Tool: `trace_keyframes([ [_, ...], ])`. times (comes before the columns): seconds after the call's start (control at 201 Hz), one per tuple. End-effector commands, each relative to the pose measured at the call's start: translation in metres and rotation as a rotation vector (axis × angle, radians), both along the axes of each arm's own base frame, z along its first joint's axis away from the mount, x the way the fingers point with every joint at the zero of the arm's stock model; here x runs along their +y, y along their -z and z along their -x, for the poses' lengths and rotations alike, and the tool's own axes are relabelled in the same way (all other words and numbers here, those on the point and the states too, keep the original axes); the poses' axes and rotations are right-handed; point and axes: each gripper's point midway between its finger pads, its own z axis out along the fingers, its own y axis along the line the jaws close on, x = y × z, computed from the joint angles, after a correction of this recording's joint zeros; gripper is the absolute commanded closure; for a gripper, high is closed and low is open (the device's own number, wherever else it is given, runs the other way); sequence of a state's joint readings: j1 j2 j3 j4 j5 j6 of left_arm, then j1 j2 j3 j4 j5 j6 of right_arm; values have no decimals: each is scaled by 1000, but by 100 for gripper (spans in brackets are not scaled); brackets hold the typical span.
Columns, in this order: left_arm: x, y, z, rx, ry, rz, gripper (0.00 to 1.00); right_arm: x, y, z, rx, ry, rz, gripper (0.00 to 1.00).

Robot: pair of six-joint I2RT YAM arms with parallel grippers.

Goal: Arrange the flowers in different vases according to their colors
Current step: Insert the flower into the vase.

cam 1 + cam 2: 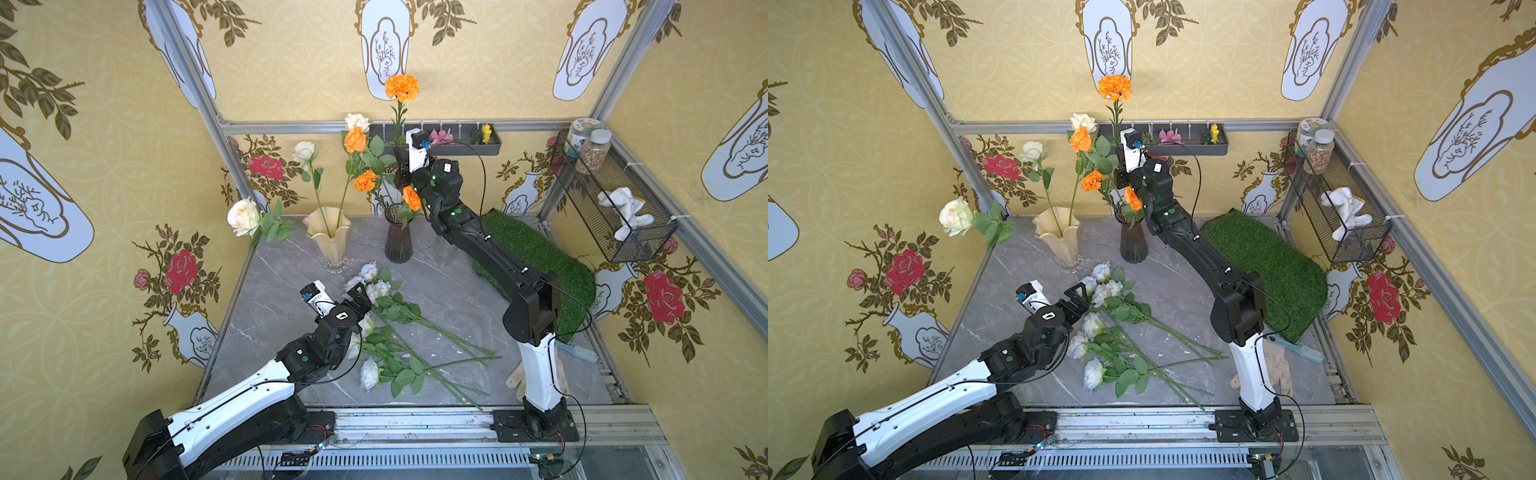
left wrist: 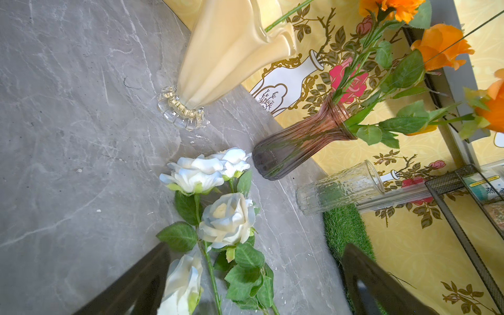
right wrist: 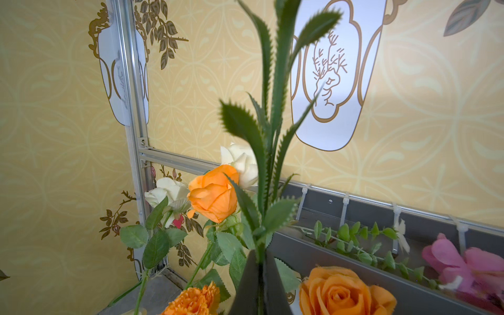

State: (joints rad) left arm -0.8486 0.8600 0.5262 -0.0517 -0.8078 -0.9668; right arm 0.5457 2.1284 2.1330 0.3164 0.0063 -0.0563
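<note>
Two jobs: my right gripper point(image 3: 260, 261) pinches the marigold point(image 1: 401, 87) by its thin, bendy stem & left gripper point(image 2: 256, 253) gapes over light, floppy pale roses point(image 2: 226, 218), so imo grab mid-stem, not blooms.

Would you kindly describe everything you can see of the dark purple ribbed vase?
The dark purple vase looks like translucent glass with vertical ribs. In the left wrist view it is smoky at its wider base and pinker toward its narrow neck and flared lip. It stands upright on the grey marble table near the back wall, between the cream-yellow vase and the clear glass cylinder, touching neither. Leafy green stems of orange flowers rise from its mouth.
</note>
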Motion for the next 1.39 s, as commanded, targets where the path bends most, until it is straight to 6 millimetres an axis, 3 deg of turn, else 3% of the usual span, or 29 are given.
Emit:
trace_keyframes([
  [0.0,-1,-5,-2,-17,3,-1,0,1,-1,-2,-35,1,-23,100],
  [0.219,-1,-5,-3,-17,0,-2,0,0,17,-7,-15,18,2,100],
  [0.433,-2,-5,-4,-13,2,-8,0,-12,11,-4,-4,40,-42,37],
  [0.508,-2,-5,-5,-13,1,-8,0,-15,2,1,-8,41,-49,23],
  [0.678,-3,-4,-5,-9,4,-10,0,-23,-19,13,-8,43,-48,19],
  [0.827,-4,-5,-5,-10,8,-8,0,-36,-52,35,-10,41,-57,18],
  [0.932,-4,-5,-4,-7,11,-7,0,-49,-77,56,16,34,-71,18],
  [1.056,-3,-5,-3,-7,12,1,0,-65,-85,88,115,9,-68,18],
  [1.146,-2,-4,0,-8,13,13,0,-75,-69,118,239,-28,-42,20],
  [1.241,2,-3,3,-14,10,30,0,-89,-38,153,404,-51,-23,23],
  [1.39,8,-3,9,-20,4,69,0,-110,36,211,685,-85,20,27],
])
